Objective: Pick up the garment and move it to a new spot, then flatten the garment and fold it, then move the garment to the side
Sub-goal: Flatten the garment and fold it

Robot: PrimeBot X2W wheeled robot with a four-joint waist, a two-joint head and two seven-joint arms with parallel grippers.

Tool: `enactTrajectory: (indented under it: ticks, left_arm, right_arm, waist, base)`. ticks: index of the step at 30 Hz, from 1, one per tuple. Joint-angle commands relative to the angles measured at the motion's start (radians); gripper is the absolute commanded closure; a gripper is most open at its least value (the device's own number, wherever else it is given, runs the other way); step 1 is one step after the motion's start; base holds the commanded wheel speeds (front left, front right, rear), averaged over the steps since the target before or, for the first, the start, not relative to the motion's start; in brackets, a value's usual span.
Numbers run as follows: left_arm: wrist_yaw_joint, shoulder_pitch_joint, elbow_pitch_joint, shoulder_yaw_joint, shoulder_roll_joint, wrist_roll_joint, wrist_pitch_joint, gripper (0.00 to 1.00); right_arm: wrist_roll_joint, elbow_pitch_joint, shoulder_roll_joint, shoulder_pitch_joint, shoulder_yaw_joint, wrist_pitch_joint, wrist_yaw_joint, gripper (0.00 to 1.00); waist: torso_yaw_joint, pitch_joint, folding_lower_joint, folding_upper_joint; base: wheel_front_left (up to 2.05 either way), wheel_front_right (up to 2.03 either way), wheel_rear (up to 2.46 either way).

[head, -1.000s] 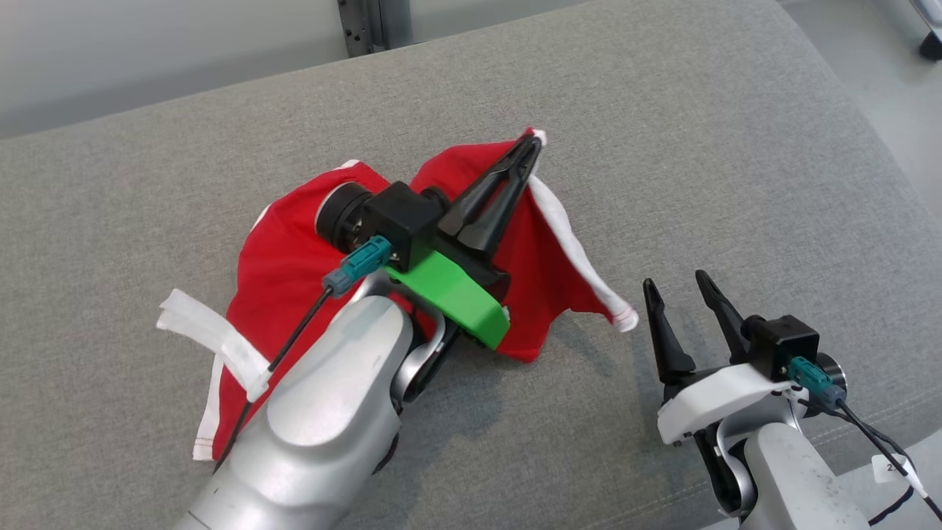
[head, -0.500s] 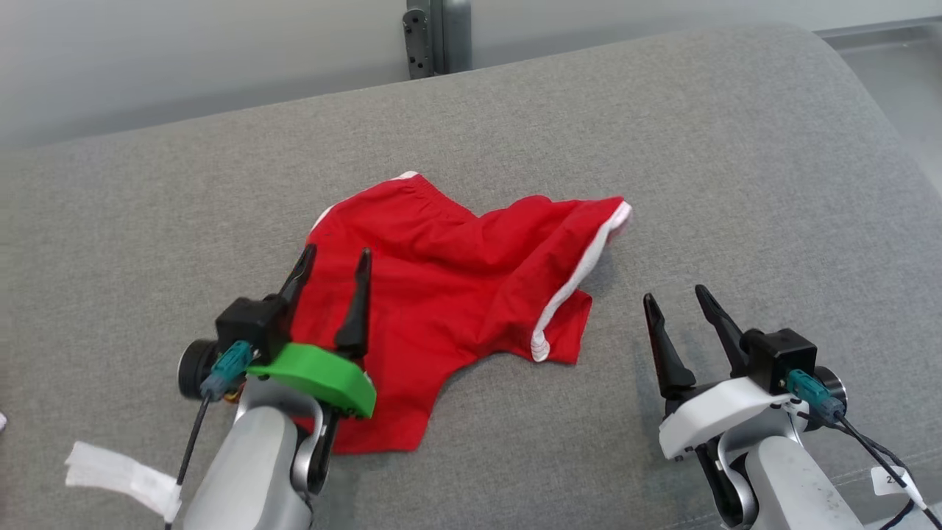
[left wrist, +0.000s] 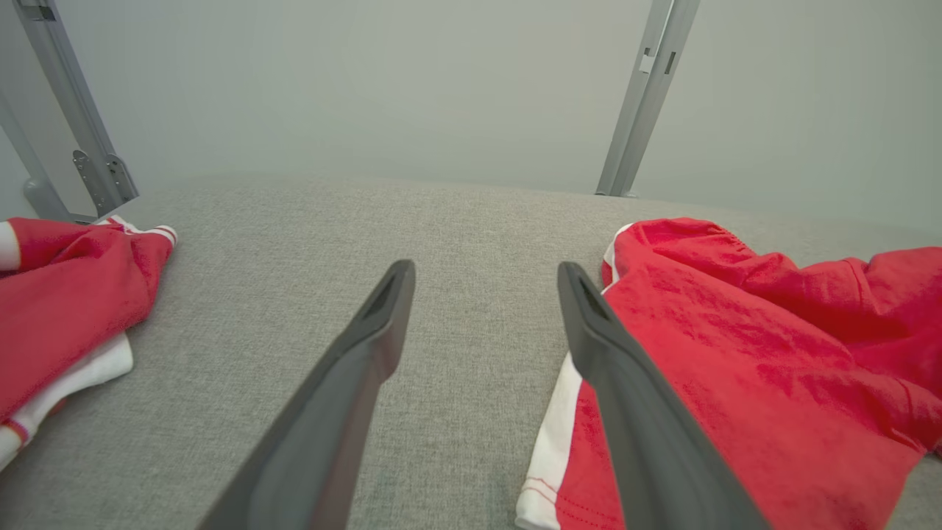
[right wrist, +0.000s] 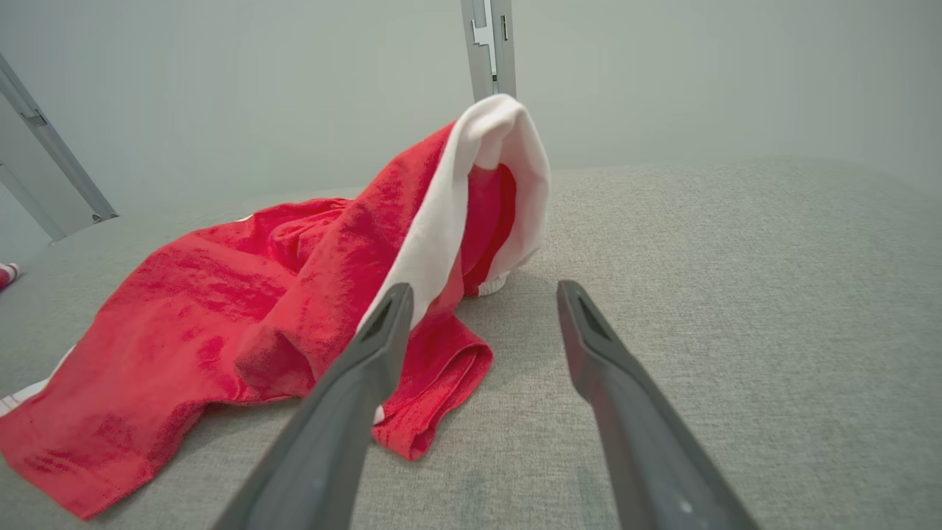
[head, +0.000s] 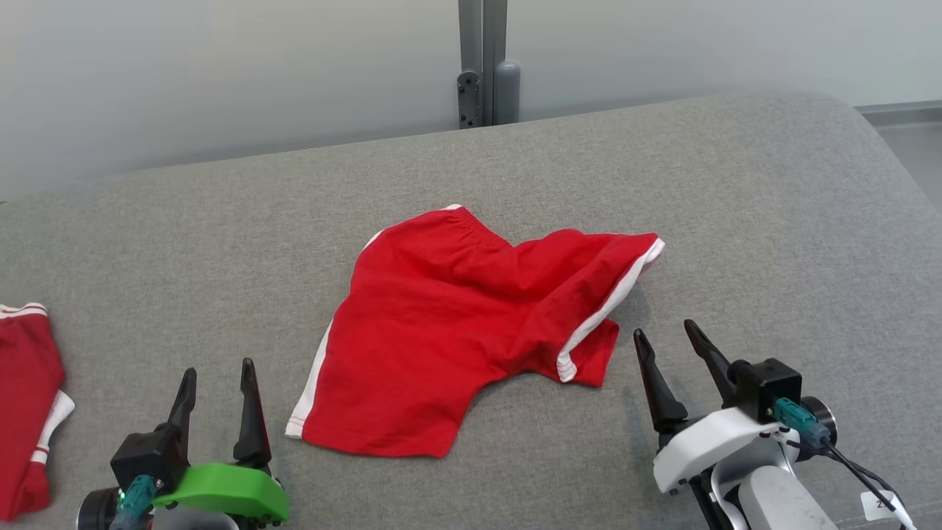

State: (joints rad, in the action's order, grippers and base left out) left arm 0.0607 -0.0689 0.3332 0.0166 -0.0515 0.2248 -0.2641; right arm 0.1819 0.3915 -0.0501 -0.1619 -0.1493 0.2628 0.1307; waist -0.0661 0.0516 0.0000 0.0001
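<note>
Where the flat grey woven cushion top (head: 773,221) spreads out, the soft red cloth shorts with white side stripes (head: 456,331) lie near its middle, between the two arms. Their long way runs from near left to far right. The gathered waist is on the far side, by the wall. One leg lies smooth and points back at the robot. The other leg is bunched up on the right, its white edge standing in a hump. The left gripper (head: 218,368), on a green base, has its fingers wide apart and holds nothing. The right gripper (head: 664,329), on a white base, is also wide and empty, just beside the bunched leg. Another red and white cloth (head: 26,390) lies far left. Behind are a plain pale wall (head: 221,73) and a grey metal post (head: 482,66).
</note>
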Motion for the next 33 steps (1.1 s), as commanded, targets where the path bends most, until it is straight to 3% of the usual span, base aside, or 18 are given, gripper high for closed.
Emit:
enactTrajectory:
  ticks: [1, 10, 16, 26, 33]
  left_arm:
    - [-0.006, 0.025, -0.012, 0.005, 0.0, -0.001, -0.001, 0.0]
    - [-0.018, 0.05, -0.031, -0.024, 0.0, 0.03, -0.001, 0.0]
    - [-0.021, 0.033, -0.017, -0.049, 0.0, 0.045, -0.001, 0.0]
    - [-0.016, 0.02, 0.023, -0.1, 0.0, 0.063, -0.001, 0.0]
    - [-0.014, 0.03, 0.038, -0.128, 0.0, 0.067, -0.001, 0.0]
  right_arm:
    - [0.006, 0.002, -0.001, 0.016, -0.005, 0.003, 0.0, 0.0]
    - [-0.001, 0.006, -0.001, 0.016, -0.04, 0.003, 0.0, 0.0]
    - [-0.001, 0.011, 0.0, -0.025, -0.208, 0.003, 0.0, 0.0]
    - [0.07, 0.139, -0.002, -0.195, -0.519, 0.003, 0.0, 0.0]
    - [0.117, 0.276, -0.002, -0.302, -0.614, 0.003, 0.0, 0.0]
  waist:
    - [0.014, -0.015, 0.0, -0.0001]
    - [0.045, -0.009, 0.0, -0.0001]
    - [0.101, 0.02, 0.0, -0.0001]
    - [0.31, 0.049, 0.0, -0.0001]
    - [0.448, 0.074, 0.0, -0.0001]
  base:
    - [0.0, 0.0, 0.0]
    - [0.0, 0.0, 0.0]
    - [0.0, 0.0, 0.0]
    - [0.0, 0.0, 0.0]
    - [0.0, 0.0, 0.0]
